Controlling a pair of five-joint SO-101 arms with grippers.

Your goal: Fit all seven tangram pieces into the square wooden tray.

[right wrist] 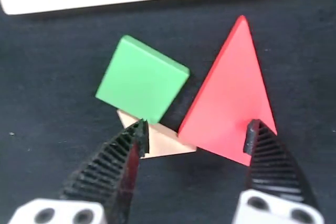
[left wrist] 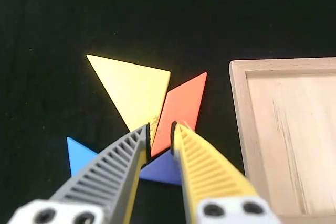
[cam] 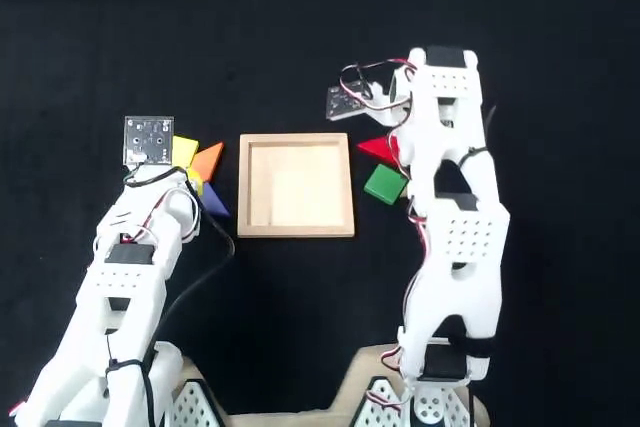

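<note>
Tangram pieces lie in two groups on the black surface [cam: 300,327], one on each side of the square wooden tray [cam: 296,140], whose floor is bare. On one side, a yellow triangle [left wrist: 134,87] and an orange parallelogram [left wrist: 181,109] lie edge to edge, with a blue piece [left wrist: 79,156] just beside them; the blue piece is nearest the tray's rim but apart from it. The left end effector [left wrist: 160,135] is over this group, only narrowly open, with one finger on each side of the near corner of the orange parallelogram; I cannot tell whether they press on it. On the tray's other side, a green square [right wrist: 143,78] rests partly on a pale wooden piece [right wrist: 163,142], and a red triangle [right wrist: 231,93] lies just beside the green square, touching the pale piece. The right end effector [right wrist: 198,129] is wide open and holds nothing, one fingertip above the pale piece, the other at the red triangle's outer corner.
</note>
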